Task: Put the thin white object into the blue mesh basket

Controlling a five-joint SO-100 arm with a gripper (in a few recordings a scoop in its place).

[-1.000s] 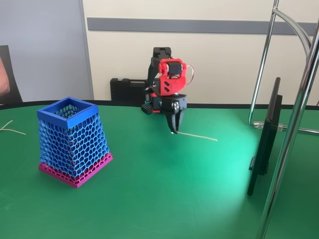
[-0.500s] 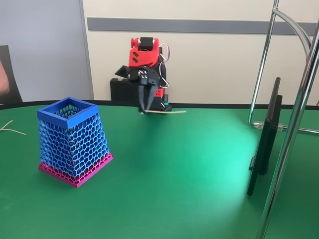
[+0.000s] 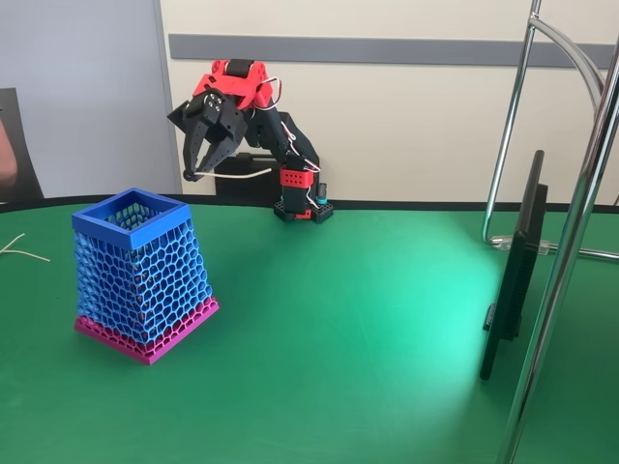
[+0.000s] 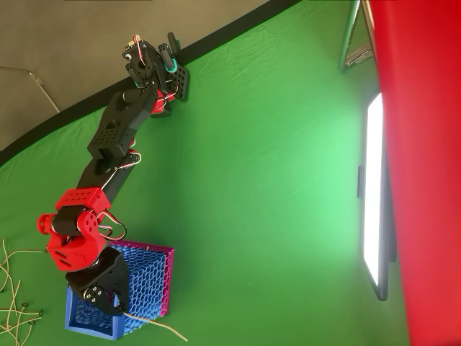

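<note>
One blue mesh basket (image 3: 142,275), one thin white object (image 3: 242,176) and one red-and-black arm are seen on the green table (image 3: 338,338). In the fixed view the arm is raised and stretched toward the left, its gripper (image 3: 196,171) held in the air above and a little right of the basket's rim, fingers pointing downward. The fingers are closed on one end of the white strip, which juts out to the right, roughly level, clear of the table. In the overhead view the gripper (image 4: 121,308) is placed over the basket (image 4: 148,285), and the strip (image 4: 160,326) extends past the basket's edge. Nothing can be made out inside the basket. Several loose thin white strands (image 4: 13,303) are scattered on the table beside the basket, apart from it.
</note>
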